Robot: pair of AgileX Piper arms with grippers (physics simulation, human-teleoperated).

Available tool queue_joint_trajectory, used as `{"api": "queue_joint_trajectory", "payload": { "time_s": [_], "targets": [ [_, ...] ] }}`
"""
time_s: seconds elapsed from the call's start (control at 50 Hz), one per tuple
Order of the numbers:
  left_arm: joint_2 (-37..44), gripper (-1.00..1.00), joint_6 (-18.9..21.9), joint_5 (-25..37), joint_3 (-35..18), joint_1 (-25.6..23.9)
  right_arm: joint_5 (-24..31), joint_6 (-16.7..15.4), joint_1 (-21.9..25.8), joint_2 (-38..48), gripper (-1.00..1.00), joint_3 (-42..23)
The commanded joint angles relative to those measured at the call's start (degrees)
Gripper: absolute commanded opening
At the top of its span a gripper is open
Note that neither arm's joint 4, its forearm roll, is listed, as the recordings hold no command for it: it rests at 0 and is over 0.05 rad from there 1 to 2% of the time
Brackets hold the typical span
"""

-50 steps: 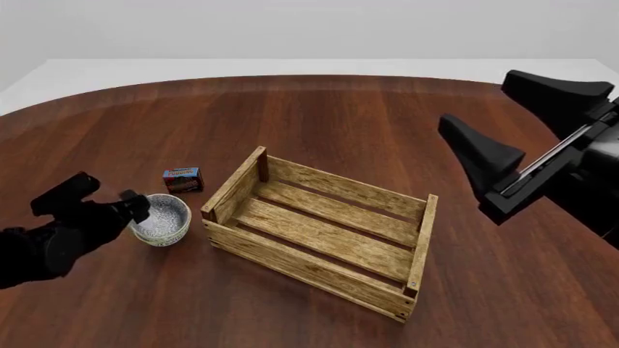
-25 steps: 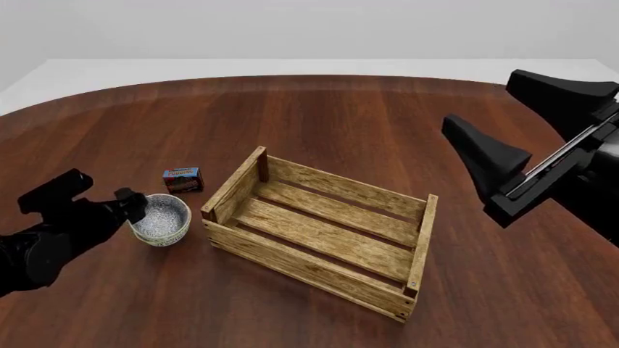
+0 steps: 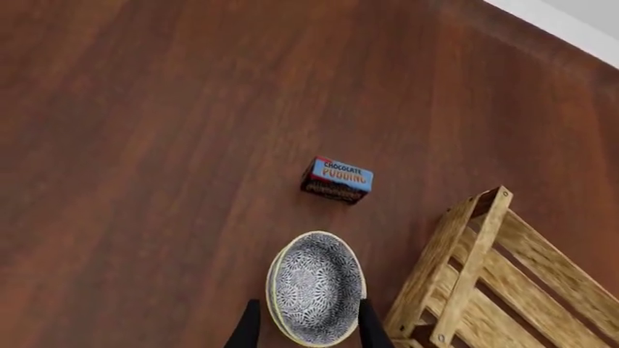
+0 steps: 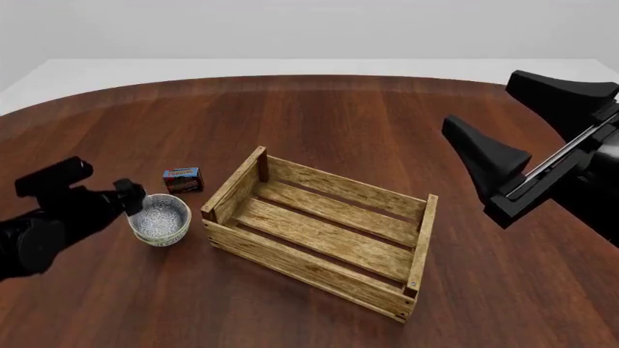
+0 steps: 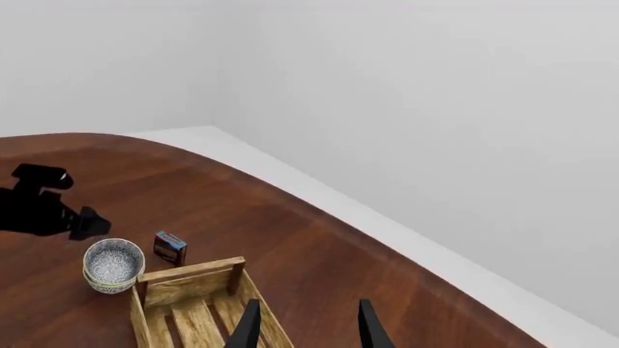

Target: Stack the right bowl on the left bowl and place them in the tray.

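A patterned grey-white bowl (image 4: 161, 218) stands on the table just left of the tray (image 4: 300, 264), a light wooden slatted crate. Two cream rims show one above the other, so it looks like two bowls nested; they also show in the left wrist view (image 3: 314, 286) and the right wrist view (image 5: 114, 264). My left gripper (image 4: 101, 183) is open and empty, just left of the bowl, with its fingertips (image 3: 249, 328) at either side of the bowl's near rim. My right gripper (image 4: 480, 101) is open and empty, raised high at the right, above and beyond the tray (image 5: 184, 279).
A small blue-red chocolate pudding box (image 4: 183, 179) lies just behind the bowl, near the tray's left corner post (image 3: 488, 217). It also shows in the wrist views (image 3: 338, 179) (image 5: 169, 247). The inside of the tray holds nothing.
My left gripper has stayed at the bowl's left rim, still open. The right gripper shifted slightly to the right and then stayed put.
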Motion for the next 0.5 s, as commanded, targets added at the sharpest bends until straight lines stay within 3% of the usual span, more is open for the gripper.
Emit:
{"api": "queue_joint_trajectory", "payload": {
  "time_s": [0.02, 0.38, 0.5],
  "targets": [
    [-0.9, 1.0, 2.7, 3.3, -2.1, 0.6, -0.1, 0.0, -0.1, 0.3, 1.0, -0.1],
    [-0.2, 1.0, 2.3, 3.3, -2.3, 0.5, -0.1, 0.0, -0.1, 0.2, 1.0, -0.1],
    [0.1, 1.0, 6.5, 6.4, -4.8, 3.5, -0.4, -0.2, -0.4, 0.7, 1.0, 0.0]
  ]
}}
